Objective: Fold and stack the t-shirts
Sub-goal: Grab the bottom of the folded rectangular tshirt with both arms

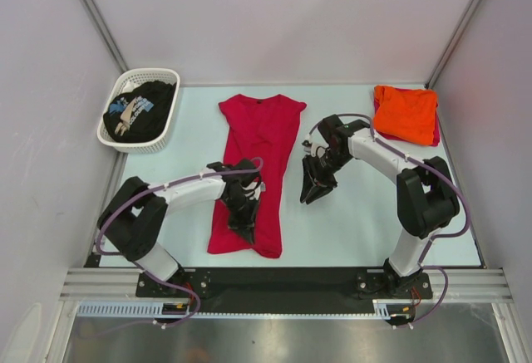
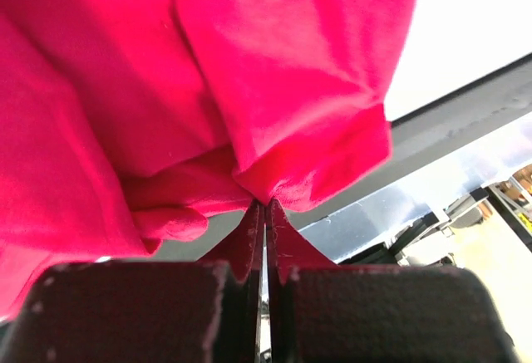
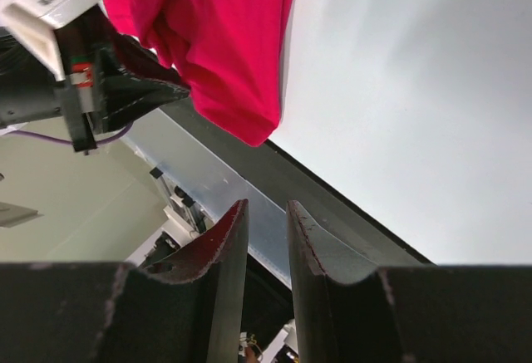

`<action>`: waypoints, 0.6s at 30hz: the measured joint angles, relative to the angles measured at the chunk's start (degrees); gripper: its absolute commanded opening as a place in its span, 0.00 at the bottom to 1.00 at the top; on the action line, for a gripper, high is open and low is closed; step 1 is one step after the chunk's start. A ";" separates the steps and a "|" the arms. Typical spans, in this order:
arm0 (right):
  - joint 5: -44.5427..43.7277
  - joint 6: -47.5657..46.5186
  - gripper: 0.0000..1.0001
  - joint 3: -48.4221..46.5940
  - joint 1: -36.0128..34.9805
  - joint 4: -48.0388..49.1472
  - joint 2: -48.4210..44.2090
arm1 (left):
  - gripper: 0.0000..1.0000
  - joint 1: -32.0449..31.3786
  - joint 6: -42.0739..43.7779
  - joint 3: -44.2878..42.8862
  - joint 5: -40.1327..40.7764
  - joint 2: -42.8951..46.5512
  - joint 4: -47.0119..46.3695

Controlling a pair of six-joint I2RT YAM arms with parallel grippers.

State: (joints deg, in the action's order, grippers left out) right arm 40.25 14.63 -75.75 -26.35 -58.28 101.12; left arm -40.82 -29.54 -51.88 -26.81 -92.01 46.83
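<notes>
**Top view:** the red t-shirt (image 1: 258,143) lies lengthwise mid-desk, hem toward the near edge. The left claw (image 1: 246,227) sits on its lower part. The right claw (image 1: 310,197) hangs over bare desk (image 1: 366,222) just beside it. The orange t-shirt (image 1: 405,112) lies folded at the far right corner. The black t-shirt (image 1: 143,107) fills the basket (image 1: 154,72) at the far left corner. The desk is pale and smooth, enclosed by plain white walls (image 1: 274,14).

**Left wrist view:** the left claw is clamped on a thin pinch of red cloth. Risk: so slight a bite may slip or catch only one layer, skewing the fold.

**Right wrist view:** the right claw stands partly open and empty. Risk: a one-sided lift may drag the hem crooked.
</notes>
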 measured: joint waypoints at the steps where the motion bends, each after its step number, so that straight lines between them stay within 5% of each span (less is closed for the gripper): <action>1: 0.17 -0.11 0.30 0.00 0.00 0.00 0.00 | 0.00 -0.02 0.00 -0.48 0.31 0.74 0.63; 7: 0.81 -0.37 0.30 0.00 0.00 0.00 0.00 | 0.05 -0.07 0.07 -1.05 1.16 1.95 4.02; 8: 0.81 -0.42 0.30 0.00 0.00 -0.02 0.02 | 0.43 -0.07 0.11 -0.98 1.14 1.92 4.57; 11: 0.83 -0.81 0.30 -0.07 0.00 -0.22 0.02 | 0.70 -0.09 0.63 -0.52 0.92 1.36 5.22; 18: 1.14 -1.81 0.30 -0.63 0.24 -1.22 0.28 | 0.73 -0.33 1.66 0.46 0.81 -0.68 7.39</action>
State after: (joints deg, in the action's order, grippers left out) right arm 41.39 12.82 -76.38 -26.11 -59.51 101.41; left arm -41.15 -27.88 -51.42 -26.00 -92.68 54.22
